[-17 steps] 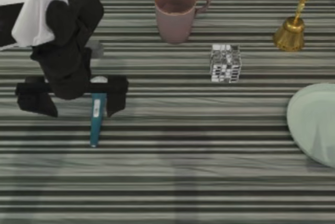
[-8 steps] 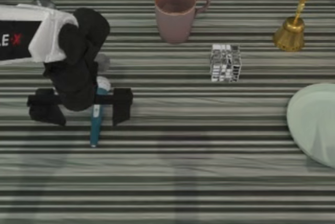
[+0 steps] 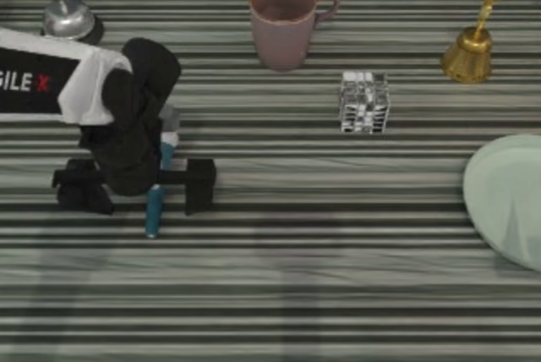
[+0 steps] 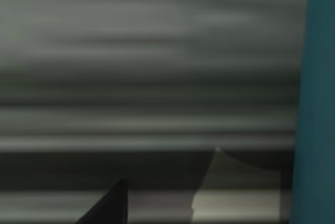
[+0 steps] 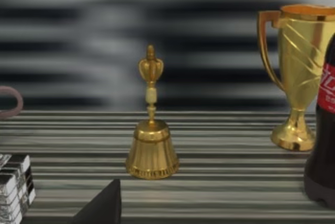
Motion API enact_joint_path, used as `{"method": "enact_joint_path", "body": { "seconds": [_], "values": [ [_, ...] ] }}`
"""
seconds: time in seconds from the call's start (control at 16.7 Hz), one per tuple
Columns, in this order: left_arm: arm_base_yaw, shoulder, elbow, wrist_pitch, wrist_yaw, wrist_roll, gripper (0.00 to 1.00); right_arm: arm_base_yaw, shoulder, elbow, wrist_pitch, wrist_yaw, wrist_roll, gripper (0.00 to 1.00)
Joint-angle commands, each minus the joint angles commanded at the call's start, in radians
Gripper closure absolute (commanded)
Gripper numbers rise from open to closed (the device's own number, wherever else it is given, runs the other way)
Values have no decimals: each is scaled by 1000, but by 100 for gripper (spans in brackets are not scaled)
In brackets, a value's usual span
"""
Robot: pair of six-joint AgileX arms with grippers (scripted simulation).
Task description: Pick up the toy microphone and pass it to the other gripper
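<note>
Straddling the toy microphone point(image 3: 154, 208) at left of frame, left gripper point(image 3: 135, 183) fingers apart; stiff, light, probably slick handle; mid-handle hold looking best.

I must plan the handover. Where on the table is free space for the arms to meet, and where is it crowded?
Free: the broad near strip below the microphone and cube, left of the plate. Crowded: the far edge, with mug, gold bell and silver bell; the left gripper covers the microphone.
</note>
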Motion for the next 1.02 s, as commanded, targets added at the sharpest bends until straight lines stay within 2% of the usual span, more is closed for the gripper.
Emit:
{"method": "enact_joint_path", "body": {
  "seconds": [0.12, 0.9, 1.02],
  "values": [
    [0, 0, 0, 0, 0, 0, 0, 0, 0, 0, 0, 0, 0, 0],
    [0, 0, 0, 0, 0, 0, 98, 0, 0, 0, 0, 0, 0, 0],
    [0, 0, 0, 0, 0, 0, 100, 0, 0, 0, 0, 0, 0, 0]
  ]
}}
